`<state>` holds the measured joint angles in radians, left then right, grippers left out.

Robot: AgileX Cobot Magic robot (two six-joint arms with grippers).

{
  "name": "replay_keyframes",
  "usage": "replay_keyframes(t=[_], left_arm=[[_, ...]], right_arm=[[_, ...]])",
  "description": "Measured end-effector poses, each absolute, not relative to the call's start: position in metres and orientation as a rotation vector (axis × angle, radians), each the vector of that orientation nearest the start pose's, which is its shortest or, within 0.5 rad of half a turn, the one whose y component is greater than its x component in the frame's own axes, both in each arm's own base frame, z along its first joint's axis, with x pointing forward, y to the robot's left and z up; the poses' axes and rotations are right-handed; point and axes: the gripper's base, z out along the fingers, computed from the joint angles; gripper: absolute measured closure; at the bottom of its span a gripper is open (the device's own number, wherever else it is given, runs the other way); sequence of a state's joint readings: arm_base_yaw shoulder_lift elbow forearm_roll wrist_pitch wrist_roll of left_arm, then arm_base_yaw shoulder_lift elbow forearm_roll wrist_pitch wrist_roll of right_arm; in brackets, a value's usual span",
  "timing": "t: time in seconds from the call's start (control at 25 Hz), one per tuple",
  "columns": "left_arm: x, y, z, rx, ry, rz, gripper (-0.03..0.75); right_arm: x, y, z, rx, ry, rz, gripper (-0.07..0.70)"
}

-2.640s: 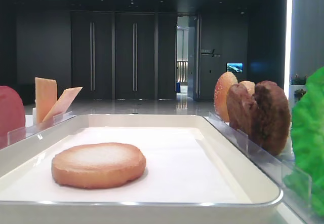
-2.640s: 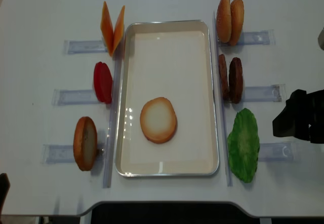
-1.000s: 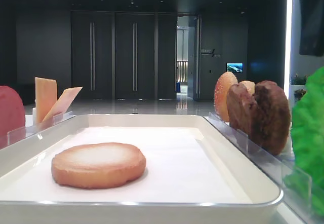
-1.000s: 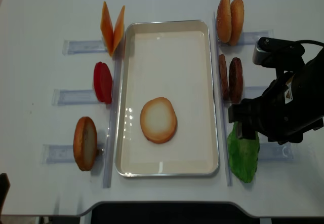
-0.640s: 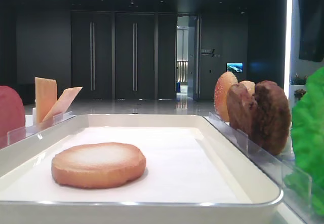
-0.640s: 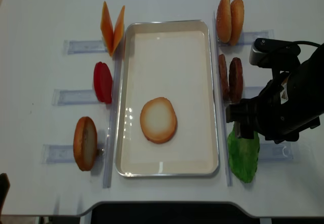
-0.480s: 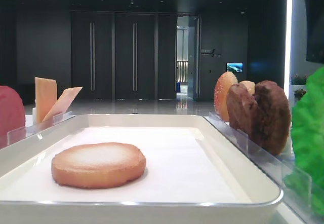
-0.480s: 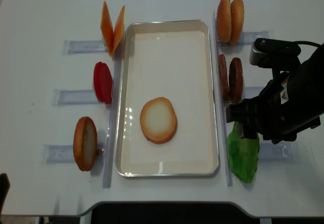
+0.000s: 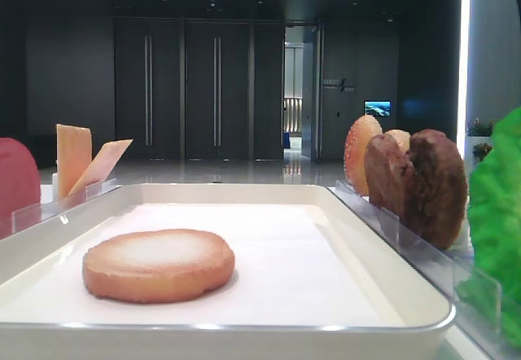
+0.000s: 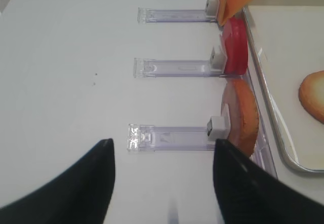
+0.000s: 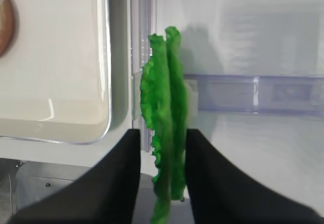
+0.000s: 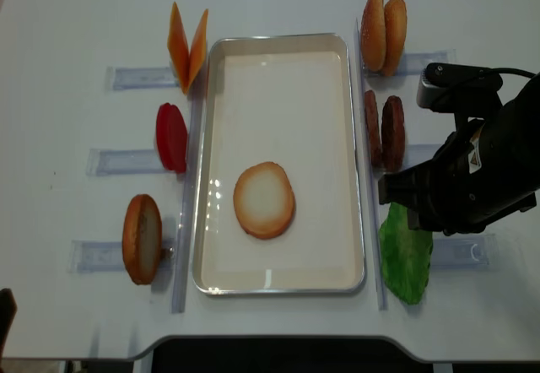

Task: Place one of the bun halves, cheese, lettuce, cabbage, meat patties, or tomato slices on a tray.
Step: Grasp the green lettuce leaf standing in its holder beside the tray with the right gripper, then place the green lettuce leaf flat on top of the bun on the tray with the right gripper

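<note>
- One broad white table (image 12: 76, 27), smooth and matte, carries everything; behind it the room is dark, with tall panelled doors (image 9: 183, 87) and a lit doorway.
- The tray (image 12: 283, 44) at the table's middle is a glossy white rectangle with rounded corners, holding one flat pale-faced bun half (image 12: 264, 199).
- Left of the tray stand orange cheese slices (image 12: 186, 45), a smooth red tomato slice (image 12: 171, 137) and another bun half (image 12: 142, 238), each in a clear plastic holder (image 10: 172, 136).
- Right of the tray stand sesame buns (image 12: 383, 32), lumpy brown patties (image 12: 385, 132) and the ruffled green lettuce (image 11: 164, 112).
- The right gripper (image 11: 162, 178) has its dark fingers (image 11: 124, 178) on either side of the lettuce, at the leaf's near end.
- The left gripper (image 10: 162, 183), well left of the tray, has its fingers spread with nothing between.
</note>
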<state>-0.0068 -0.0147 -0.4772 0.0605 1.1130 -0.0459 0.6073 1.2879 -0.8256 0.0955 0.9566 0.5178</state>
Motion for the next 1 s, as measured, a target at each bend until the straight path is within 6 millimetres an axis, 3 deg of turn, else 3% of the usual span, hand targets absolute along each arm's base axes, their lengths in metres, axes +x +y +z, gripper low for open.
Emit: replay_keyframes(t=[0.48, 1.0], left_arm=[[-0.0069, 0.0050, 0.2668, -0.046, 2.103, 0.041, 0.245], [-0.0069, 0.0050, 0.2668, -0.046, 2.103, 0.041, 0.245]], right_arm=[[0.1765, 0.1308, 0.2450, -0.097, 2.981, 0.275, 0.579], [0.1758, 0.1304, 0.2465, -0.172, 2.967, 0.274, 0.604]])
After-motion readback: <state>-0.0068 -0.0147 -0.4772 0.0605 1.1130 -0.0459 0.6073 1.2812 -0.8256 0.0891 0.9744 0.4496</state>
